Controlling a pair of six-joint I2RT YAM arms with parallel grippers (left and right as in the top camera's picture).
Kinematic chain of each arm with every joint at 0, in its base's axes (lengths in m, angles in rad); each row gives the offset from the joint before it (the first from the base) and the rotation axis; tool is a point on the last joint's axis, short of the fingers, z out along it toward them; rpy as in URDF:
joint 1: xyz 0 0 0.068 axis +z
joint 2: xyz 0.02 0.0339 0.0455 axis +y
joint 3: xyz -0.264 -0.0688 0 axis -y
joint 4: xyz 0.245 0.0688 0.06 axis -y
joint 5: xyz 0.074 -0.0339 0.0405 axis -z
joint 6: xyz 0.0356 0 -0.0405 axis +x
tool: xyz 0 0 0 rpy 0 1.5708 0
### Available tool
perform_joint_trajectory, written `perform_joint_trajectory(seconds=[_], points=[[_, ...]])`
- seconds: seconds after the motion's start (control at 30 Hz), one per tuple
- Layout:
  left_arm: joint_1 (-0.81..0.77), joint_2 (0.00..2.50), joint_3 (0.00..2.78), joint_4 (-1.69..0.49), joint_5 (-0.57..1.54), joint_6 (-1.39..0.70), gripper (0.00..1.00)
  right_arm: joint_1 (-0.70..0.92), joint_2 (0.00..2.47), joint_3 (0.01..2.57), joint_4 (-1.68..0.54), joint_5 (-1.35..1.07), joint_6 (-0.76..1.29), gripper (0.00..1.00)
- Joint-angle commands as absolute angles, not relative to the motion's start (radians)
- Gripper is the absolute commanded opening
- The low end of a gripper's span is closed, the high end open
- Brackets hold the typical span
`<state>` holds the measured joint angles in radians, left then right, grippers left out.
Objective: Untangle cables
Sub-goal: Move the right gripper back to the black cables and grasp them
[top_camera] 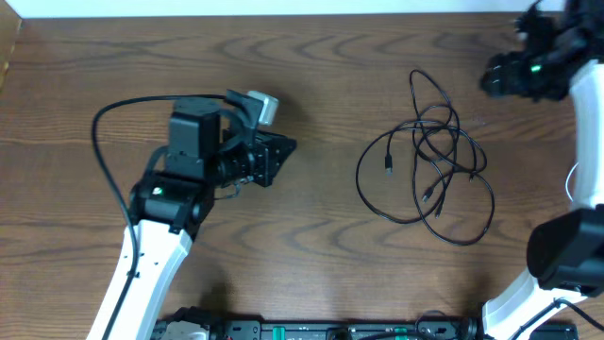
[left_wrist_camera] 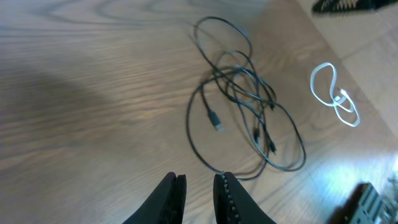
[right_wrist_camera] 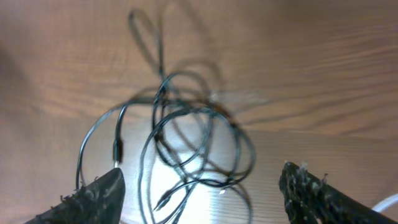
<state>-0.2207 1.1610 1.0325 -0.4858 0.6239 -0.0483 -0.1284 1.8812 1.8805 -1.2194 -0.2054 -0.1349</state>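
Note:
A loose tangle of thin black cables (top_camera: 429, 162) lies in overlapping loops on the wooden table, right of centre, with small plug ends showing (left_wrist_camera: 216, 119). A white cable (left_wrist_camera: 336, 96) lies in a small loop further right, on the same table. My left gripper (top_camera: 281, 149) hovers left of the tangle; its jaws (left_wrist_camera: 200, 182) stand a narrow gap apart with nothing between them. My right gripper (top_camera: 497, 74) is at the far right, wide open (right_wrist_camera: 202, 177) and empty, looking down on the black cables (right_wrist_camera: 186, 137).
The left arm's thick black cable (top_camera: 102, 142) arcs over the table's left side. The right arm's white base (top_camera: 557, 274) stands at the near right. An equipment rail (top_camera: 321, 331) runs along the front edge.

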Motion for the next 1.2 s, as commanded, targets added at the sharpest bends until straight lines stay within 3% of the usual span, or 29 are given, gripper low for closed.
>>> perform_joint_trajectory(seconds=[0.0,0.27,0.53,0.87,1.17], points=[[-0.169,1.121,1.048,-0.519,0.597,-0.045,0.21,-0.070,1.872,1.768,-1.180,-0.202,-0.166,0.81],[-0.155,1.110,1.048,-0.541,0.597,-0.044,0.21,0.020,1.872,1.531,-1.093,-0.196,-0.018,0.74],[-0.155,1.110,1.048,-0.544,0.598,-0.041,0.21,0.128,1.872,1.370,-0.991,-0.122,0.015,0.75],[-0.155,1.110,1.048,-0.578,0.598,-0.019,0.21,0.080,1.916,1.360,-0.949,-0.078,-0.118,0.72],[-0.155,1.110,1.048,-0.583,0.597,-0.011,0.21,0.047,1.987,1.359,-0.935,-0.097,-0.132,0.59]])
